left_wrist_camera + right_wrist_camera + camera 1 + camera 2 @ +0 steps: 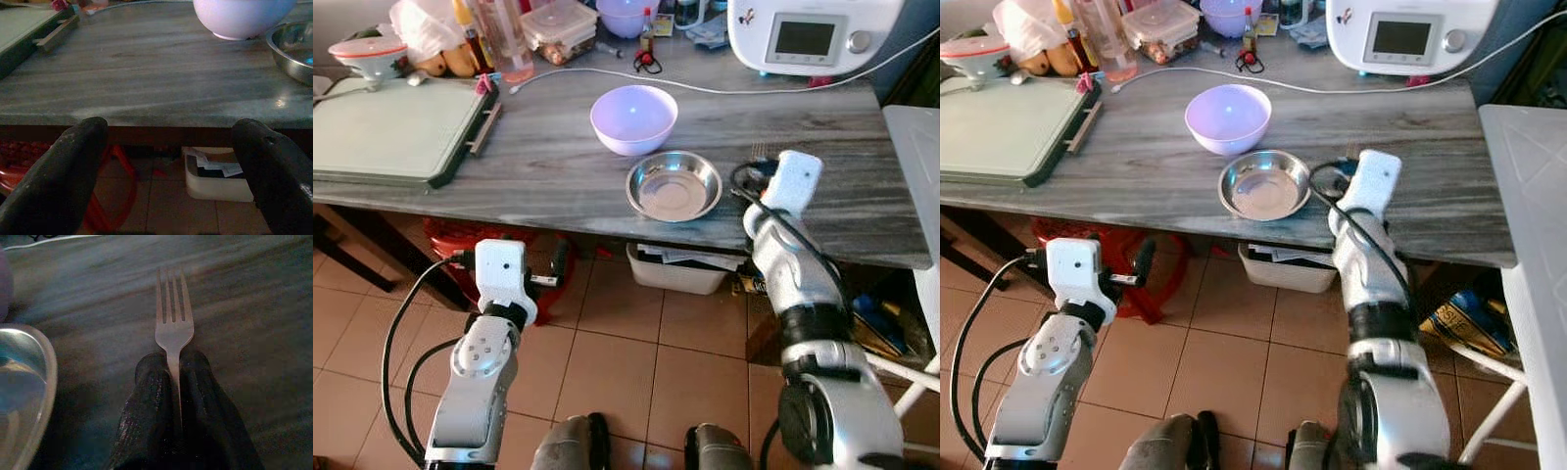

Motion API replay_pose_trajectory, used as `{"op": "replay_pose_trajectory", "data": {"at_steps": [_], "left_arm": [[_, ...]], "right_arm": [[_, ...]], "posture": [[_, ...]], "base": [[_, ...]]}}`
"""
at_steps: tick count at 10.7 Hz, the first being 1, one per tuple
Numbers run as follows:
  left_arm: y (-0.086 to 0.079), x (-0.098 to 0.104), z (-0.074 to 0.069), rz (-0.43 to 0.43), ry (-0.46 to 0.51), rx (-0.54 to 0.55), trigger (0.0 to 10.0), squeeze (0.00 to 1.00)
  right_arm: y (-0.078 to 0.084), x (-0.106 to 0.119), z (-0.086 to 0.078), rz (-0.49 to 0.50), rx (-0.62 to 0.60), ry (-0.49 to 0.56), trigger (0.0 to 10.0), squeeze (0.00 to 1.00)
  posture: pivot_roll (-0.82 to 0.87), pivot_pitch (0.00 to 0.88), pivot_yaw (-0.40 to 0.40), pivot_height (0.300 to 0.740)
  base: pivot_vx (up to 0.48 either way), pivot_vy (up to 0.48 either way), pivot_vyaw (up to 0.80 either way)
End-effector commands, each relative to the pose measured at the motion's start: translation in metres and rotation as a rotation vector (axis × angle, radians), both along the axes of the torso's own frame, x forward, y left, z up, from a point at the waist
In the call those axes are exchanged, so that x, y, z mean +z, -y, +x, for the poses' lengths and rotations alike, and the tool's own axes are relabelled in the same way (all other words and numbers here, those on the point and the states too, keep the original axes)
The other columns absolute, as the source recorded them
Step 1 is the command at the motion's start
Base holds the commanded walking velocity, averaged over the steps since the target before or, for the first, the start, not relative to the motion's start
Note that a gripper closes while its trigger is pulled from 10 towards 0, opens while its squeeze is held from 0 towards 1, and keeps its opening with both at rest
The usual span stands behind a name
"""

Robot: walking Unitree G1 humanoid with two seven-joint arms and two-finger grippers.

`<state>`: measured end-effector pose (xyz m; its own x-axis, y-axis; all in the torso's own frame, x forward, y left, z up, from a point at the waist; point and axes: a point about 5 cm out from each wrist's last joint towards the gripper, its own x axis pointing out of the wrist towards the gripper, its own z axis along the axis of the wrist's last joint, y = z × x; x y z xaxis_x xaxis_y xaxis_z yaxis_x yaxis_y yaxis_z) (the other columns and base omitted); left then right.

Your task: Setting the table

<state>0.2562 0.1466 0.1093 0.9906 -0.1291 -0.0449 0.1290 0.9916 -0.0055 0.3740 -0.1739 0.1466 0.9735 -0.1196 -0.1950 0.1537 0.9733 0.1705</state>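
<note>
A lilac plastic bowl (633, 117) stands on the grey marbled table (548, 166), and a shallow steel bowl (674, 185) sits just in front of it. My right gripper (173, 366) is low over the table, right of the steel bowl (19, 382). It is shut on the handle of a metal fork (173, 313), tines pointing away over the tabletop. The right wrist (791, 181) covers the fingers from above. My left gripper (166, 134) is open and holds nothing. It hangs just in front of the table's front edge, facing it, left of the bowls.
A green cutting board (391, 127) lies at the table's left. Bottles, food boxes and a white appliance (803, 39) line the back, with a white cable (724, 90) across the top. Under the table are a white bin (675, 272) and a red stool (445, 240). A white surface (915, 166) stands at right.
</note>
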Motion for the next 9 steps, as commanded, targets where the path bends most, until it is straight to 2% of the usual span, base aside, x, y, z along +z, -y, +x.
{"op": "replay_pose_trajectory", "data": {"at_steps": [1,4,9], "left_arm": [[-0.003,0.002,-0.002,0.009,0.001,0.006,10.0,0.0],[-0.002,0.002,-0.002,0.005,-0.003,0.001,10.0,0.0],[-0.002,0.002,-0.004,0.002,-0.007,-0.001,10.0,0.0]], "right_arm": [[-0.001,-0.004,0.002,0.005,0.009,-0.021,10.0,0.0],[0.007,0.002,0.009,-0.007,-0.012,-0.006,10.0,0.0],[0.0,0.01,0.02,-0.006,0.018,0.02,10.0,0.0]], "posture": [[0.04,0.179,0.113,0.74],[0.04,0.179,0.112,0.74],[0.05,0.184,0.108,0.74]], "base": [[0.0,0.0,0.0],[0.0,0.0,0.0],[0.0,0.0,0.0]]}}
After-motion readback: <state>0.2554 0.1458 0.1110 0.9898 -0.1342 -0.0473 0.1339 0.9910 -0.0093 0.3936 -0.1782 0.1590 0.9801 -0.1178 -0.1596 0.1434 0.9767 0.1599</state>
